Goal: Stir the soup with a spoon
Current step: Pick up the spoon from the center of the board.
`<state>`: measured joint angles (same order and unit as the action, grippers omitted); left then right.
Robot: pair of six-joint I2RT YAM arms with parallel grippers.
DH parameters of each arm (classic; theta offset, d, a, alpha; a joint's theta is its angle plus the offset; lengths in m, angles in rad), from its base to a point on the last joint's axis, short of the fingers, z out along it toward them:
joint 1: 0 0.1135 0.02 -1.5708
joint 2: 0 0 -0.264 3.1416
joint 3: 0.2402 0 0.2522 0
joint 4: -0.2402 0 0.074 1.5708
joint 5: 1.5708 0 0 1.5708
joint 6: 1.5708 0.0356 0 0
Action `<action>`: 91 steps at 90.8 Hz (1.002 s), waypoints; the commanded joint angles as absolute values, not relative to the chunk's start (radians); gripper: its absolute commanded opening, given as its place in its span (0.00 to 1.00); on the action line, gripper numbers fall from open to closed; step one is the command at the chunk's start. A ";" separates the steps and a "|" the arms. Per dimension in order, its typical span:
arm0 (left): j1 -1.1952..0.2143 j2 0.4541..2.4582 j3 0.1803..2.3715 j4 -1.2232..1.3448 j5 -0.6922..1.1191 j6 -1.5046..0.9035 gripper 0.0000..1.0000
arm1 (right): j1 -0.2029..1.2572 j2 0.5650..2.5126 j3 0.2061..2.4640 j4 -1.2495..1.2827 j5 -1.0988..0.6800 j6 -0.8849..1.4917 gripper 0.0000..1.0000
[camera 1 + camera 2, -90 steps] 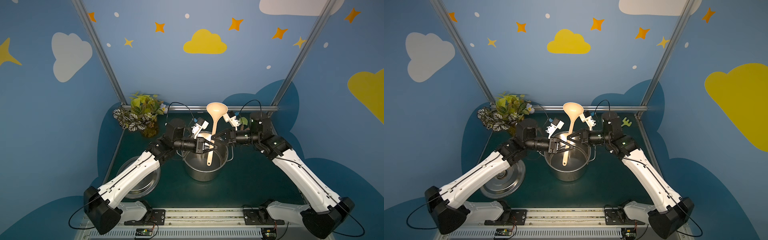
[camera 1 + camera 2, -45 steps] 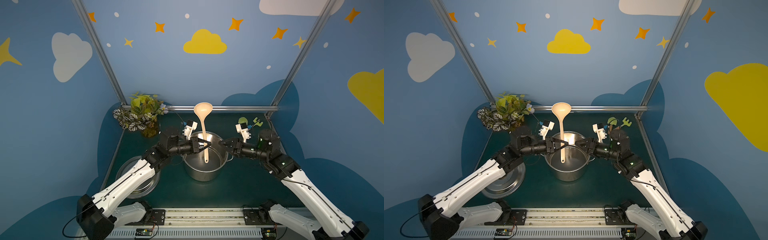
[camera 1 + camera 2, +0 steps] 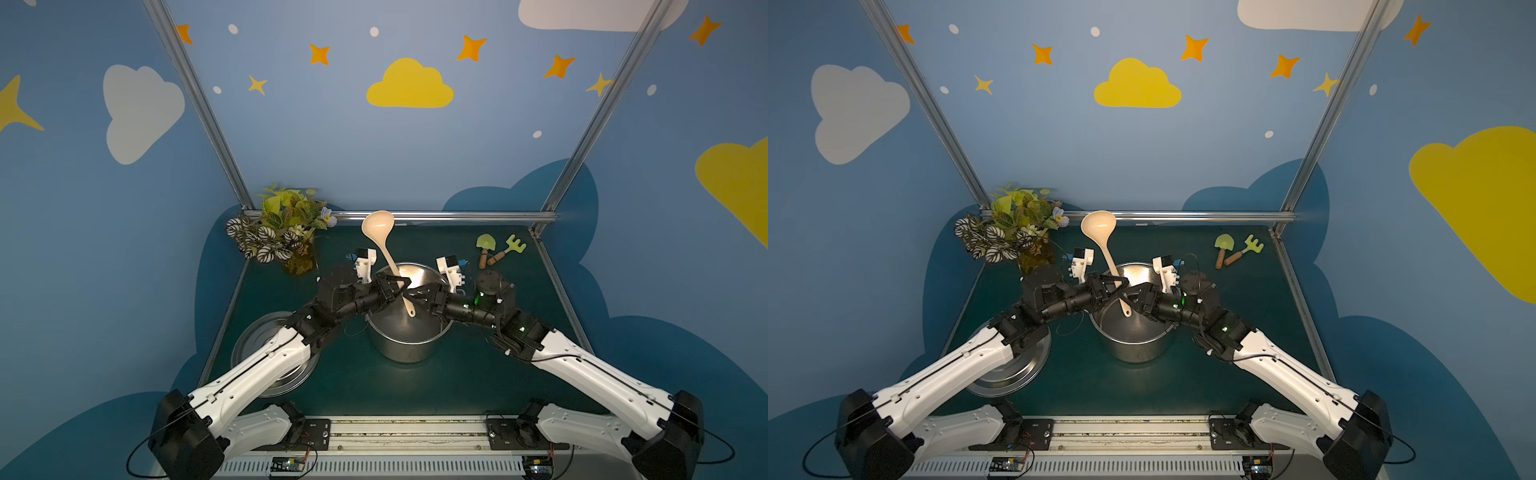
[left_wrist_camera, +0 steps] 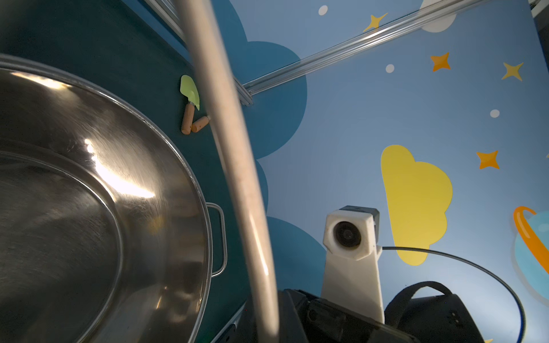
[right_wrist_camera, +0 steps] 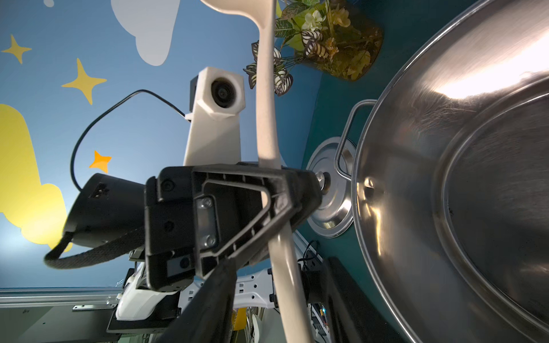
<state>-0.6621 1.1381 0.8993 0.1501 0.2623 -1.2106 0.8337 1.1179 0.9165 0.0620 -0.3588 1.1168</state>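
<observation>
Mid-table, a steel pot [image 3: 399, 349], upright and uncovered; inside, bare polished wall and floor in both wrist views; over its mouth, the spoon [image 3: 388, 257], upside down and tilted, round bowl high toward the pot's back left, slim handle tip pointing down into the opening; clamped at mid-handle by the left gripper [image 3: 397, 286], jaws tight on it, reaching in from the pot's left; opposite, from the pot's right, the right gripper [image 3: 413, 296], jaws parted, just beside the handle, contact not discernible; left of the pot, flat on the table, a steel lid [image 3: 253, 345], knob up, partly under the left arm; behind and left of the pot, a vase [image 3: 297, 264] filled with leafy stems; behind and right of the pot, well apart, a green toy shovel [image 3: 484, 245] and a green toy rake [image 3: 509, 247], lying side by side
</observation>
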 commanded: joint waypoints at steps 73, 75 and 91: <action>-0.645 1.117 0.834 0.346 0.204 -1.281 0.29 | 0.860 1.126 0.947 0.198 -0.343 1.183 0.00; -0.644 1.116 0.834 0.344 0.204 -1.280 0.34 | 0.858 1.124 0.949 0.194 -0.343 1.182 0.00; -0.627 1.101 0.837 0.289 0.216 -1.255 0.55 | 0.841 1.085 0.959 0.119 -0.318 1.164 0.00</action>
<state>-0.6407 1.1236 0.8410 0.3180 0.2153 -1.2964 0.8520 1.1263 0.9165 0.1513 -0.3317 1.1786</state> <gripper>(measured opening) 0.533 0.135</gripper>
